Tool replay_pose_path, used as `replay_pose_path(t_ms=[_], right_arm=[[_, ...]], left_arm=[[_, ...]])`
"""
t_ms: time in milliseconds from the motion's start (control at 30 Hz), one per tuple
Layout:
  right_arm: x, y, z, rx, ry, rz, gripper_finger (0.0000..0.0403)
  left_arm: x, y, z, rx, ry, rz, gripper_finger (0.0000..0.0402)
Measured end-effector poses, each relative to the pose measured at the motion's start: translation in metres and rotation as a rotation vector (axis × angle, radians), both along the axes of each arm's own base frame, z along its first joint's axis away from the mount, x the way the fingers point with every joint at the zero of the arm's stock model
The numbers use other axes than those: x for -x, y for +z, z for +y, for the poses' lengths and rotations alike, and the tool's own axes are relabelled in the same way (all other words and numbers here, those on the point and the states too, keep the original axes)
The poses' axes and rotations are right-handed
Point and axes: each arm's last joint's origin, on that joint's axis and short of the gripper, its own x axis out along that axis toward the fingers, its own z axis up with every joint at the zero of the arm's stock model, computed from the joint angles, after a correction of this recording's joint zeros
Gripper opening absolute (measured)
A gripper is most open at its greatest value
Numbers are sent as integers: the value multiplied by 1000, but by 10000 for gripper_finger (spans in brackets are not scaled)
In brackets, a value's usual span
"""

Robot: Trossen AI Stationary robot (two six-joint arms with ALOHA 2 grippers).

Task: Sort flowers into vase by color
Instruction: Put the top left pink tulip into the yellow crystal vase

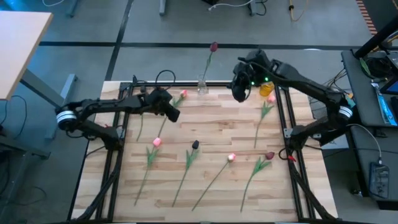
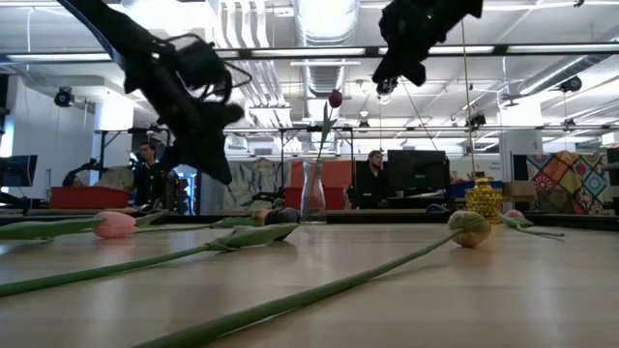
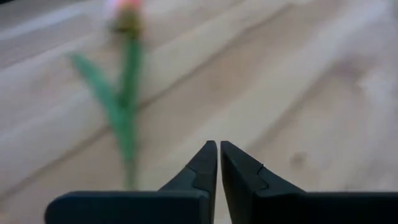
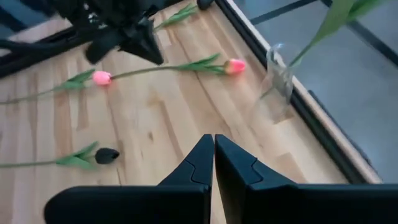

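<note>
Left gripper (image 1: 175,114), fingers pressed together and carrying nothing, is hovering over the pink tulips (image 1: 157,142), likely lining up the next pick. Right gripper (image 1: 239,94), likewise closed and empty, is waiting beside the glass vase (image 1: 202,85), which is holding one maroon tulip (image 1: 214,46); the other flowers are lying across the table (image 1: 217,121).

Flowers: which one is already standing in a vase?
The dark maroon tulip in the clear glass vase at the table's far edge. It stands upright; every other tulip lies flat on the table.
</note>
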Motion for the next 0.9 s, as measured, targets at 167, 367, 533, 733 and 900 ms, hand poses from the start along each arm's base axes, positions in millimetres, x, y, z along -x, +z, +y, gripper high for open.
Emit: replay_pose_path(t_ms=[167,367,533,733,900], right_arm=[[16,-5,12,-10,-53,-93,9],[28,0,19,21,-109,-120,9],[31,4,21,27,-111,-135,9],[31,4,21,22,-115,-137,9],[31,4,21,22,-115,-137,9]], left_arm=[[-9,-14,12,-47,49,157,51],[-24,-30,23,-15,80,274,126],[-31,-41,34,12,129,390,160],[-37,-55,41,62,84,408,141],[-37,-56,40,77,8,385,69]])
